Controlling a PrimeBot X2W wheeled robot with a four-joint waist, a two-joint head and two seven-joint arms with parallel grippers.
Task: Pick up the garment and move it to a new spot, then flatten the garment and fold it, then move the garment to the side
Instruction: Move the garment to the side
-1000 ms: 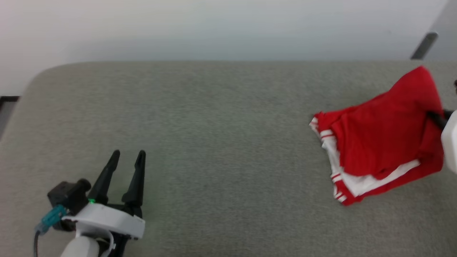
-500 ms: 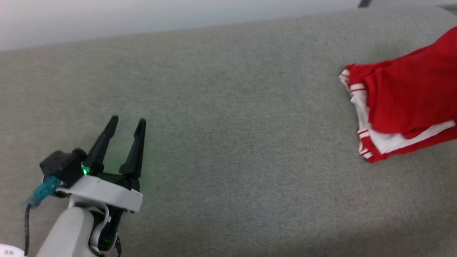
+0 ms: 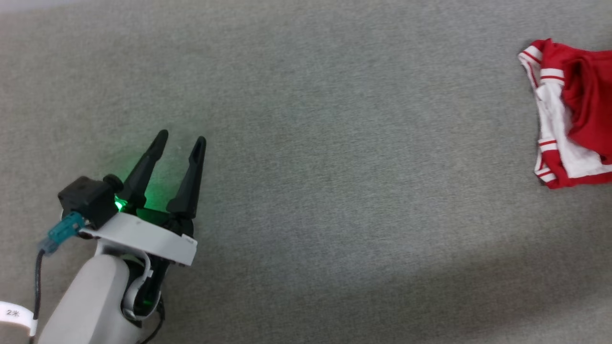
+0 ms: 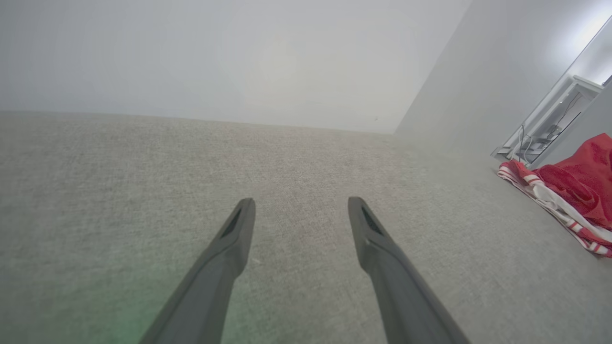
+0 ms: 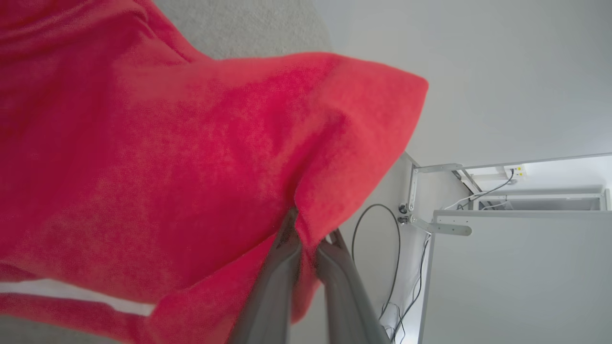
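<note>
The garment (image 3: pixel 573 114), bright red with white sleeves and striped trim, lies bunched at the right edge of the head view. It reappears at the right of the left wrist view as the garment (image 4: pixel 569 200). In the right wrist view my right gripper (image 5: pixel 308 234) is shut on a fold of the garment (image 5: pixel 167 157), which drapes up and left from the fingers. My left gripper (image 3: pixel 181 138) is open over bare grey fabric at the lower left, far from the garment. In its own view the left gripper (image 4: pixel 301 208) has nothing between its fingers.
A wide grey fabric surface (image 3: pixel 334 167) spreads under everything. Pale walls (image 4: pixel 239 62) rise behind it. Beyond the surface's end stand a white frame and cabinet (image 5: pixel 516 267) with dangling cables (image 5: pixel 382 248).
The head camera has tilted down and swung left, so the far wall has left view and the garment sits at the right edge. The left gripper stays open, the right stays shut on the garment.
</note>
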